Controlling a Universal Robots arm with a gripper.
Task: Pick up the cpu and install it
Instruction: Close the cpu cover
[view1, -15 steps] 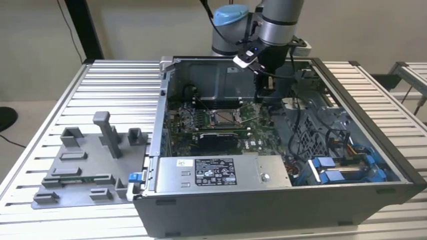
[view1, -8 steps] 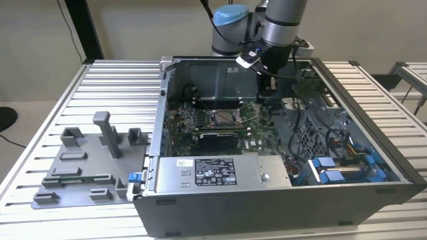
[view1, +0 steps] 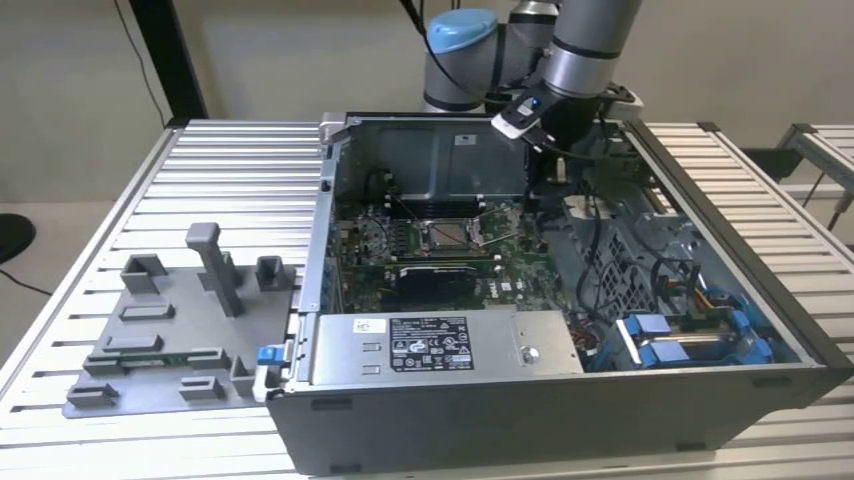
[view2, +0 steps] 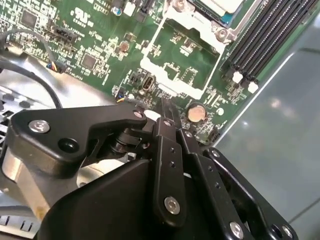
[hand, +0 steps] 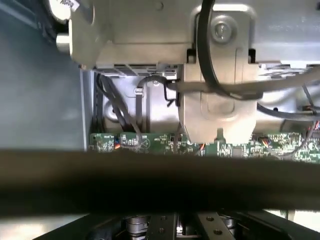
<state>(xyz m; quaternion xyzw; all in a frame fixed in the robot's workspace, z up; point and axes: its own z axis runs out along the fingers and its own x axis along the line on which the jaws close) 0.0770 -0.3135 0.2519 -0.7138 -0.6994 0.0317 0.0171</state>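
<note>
- A flat grey plastic tray (view1: 147, 345) with little blocks on it lies well apart from the socket, on the exterior view's left, outside the box.
- The dark square socket (view1: 446, 236) with a metal frame sits in the middle of the green board (view1: 360, 245). The board lies inside the big open grey metal computer case (view1: 534, 425).
- The cpu (view2: 218, 4), a small flat square chip with a pale silvery top, seems to rest in the socket. Just its edge peeks in at the rim of the second wrist view, so I am not sure.
- The black two-finger gripper (view1: 545, 178) (view2: 166, 107) hangs just beside the socket, on the exterior view's right, low over the board. Its fingers look pressed together, and I see nothing between them.
- So the cpu lies near the gripper, on the exterior view's left of it, and the two do not touch. The chip is square and lies flat, so it has no long side.
</note>
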